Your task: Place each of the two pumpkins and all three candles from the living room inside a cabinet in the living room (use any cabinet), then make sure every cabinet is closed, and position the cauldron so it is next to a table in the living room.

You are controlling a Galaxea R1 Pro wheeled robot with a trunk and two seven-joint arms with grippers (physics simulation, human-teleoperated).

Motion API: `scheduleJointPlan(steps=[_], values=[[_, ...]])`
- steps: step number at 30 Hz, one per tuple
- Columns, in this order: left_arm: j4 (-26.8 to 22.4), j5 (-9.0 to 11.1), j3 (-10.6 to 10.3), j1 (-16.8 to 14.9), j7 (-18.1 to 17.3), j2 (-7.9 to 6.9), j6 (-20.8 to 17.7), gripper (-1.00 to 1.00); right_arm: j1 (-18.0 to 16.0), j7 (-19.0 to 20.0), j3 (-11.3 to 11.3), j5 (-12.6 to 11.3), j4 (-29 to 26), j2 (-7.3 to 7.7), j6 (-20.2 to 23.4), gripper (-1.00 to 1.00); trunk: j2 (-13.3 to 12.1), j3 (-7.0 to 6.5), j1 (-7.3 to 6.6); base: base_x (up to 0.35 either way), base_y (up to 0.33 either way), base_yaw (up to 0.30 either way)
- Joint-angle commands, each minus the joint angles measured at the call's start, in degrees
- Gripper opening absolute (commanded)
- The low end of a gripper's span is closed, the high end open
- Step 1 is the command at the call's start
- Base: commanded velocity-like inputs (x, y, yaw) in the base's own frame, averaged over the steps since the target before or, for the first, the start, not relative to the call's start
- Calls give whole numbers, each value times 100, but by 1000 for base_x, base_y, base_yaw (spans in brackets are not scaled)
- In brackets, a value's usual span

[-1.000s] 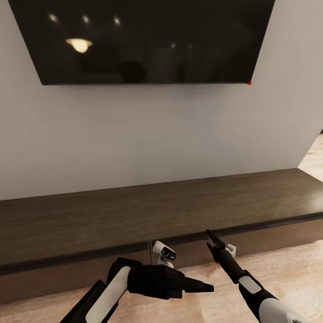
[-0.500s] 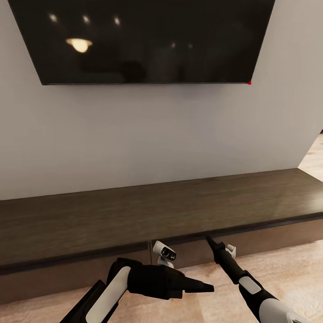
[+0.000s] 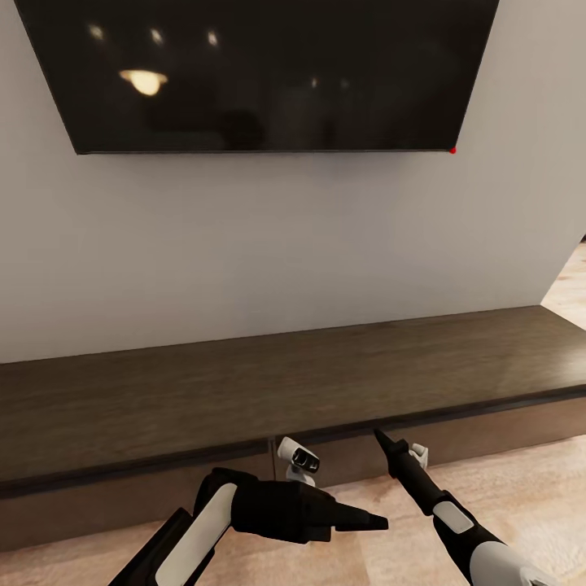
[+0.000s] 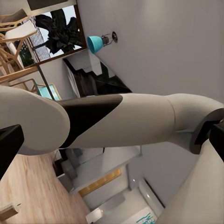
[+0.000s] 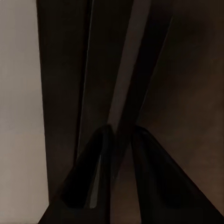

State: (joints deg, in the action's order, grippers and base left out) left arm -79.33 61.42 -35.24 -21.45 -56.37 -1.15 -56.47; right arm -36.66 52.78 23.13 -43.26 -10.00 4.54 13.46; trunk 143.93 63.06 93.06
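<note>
The long, low dark-brown cabinet (image 3: 244,391) runs along the wall, and its drawer fronts (image 3: 496,427) look closed. My right gripper (image 3: 378,434) points up at the seam under the cabinet top. Its fingers (image 5: 95,168) are nearly together against the dark wood (image 5: 186,93), with the drawer front's edge between them. My left gripper (image 3: 370,518) hovers low in front of the cabinet and points right toward my right forearm (image 4: 116,121). No fingers show in the middle of the left wrist view, so it reads as open and empty. The pumpkins, candles and cauldron are out of view.
A black television (image 3: 260,73) hangs on the pale wall above the cabinet. Light wood floor (image 3: 521,488) lies in front of the cabinet and past its right end. A blue lamp (image 4: 94,43) and wooden chairs (image 4: 14,42) appear across the room.
My right gripper has stayed in place and its fingers have closed. The left arm and the camera have not moved.
</note>
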Motion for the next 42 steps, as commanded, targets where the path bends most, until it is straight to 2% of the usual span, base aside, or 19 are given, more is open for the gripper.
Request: scheduleJointPlan(steps=[1,16,42], values=[[3,18,-9,-5,-6,-3,-22,100,-8,30,-19,-113,-2,1,104,-100,2,3,-2,0,0,0],[5,11,-9,-5,-5,1,-22,100,-8,72,-19,-101,-11,3,94,-100,2,3,-2,-7,0,0],[5,11,-9,-1,4,1,-22,100,-8,105,-10,-131,-11,3,78,-100,2,3,-2,-178,0,0]])
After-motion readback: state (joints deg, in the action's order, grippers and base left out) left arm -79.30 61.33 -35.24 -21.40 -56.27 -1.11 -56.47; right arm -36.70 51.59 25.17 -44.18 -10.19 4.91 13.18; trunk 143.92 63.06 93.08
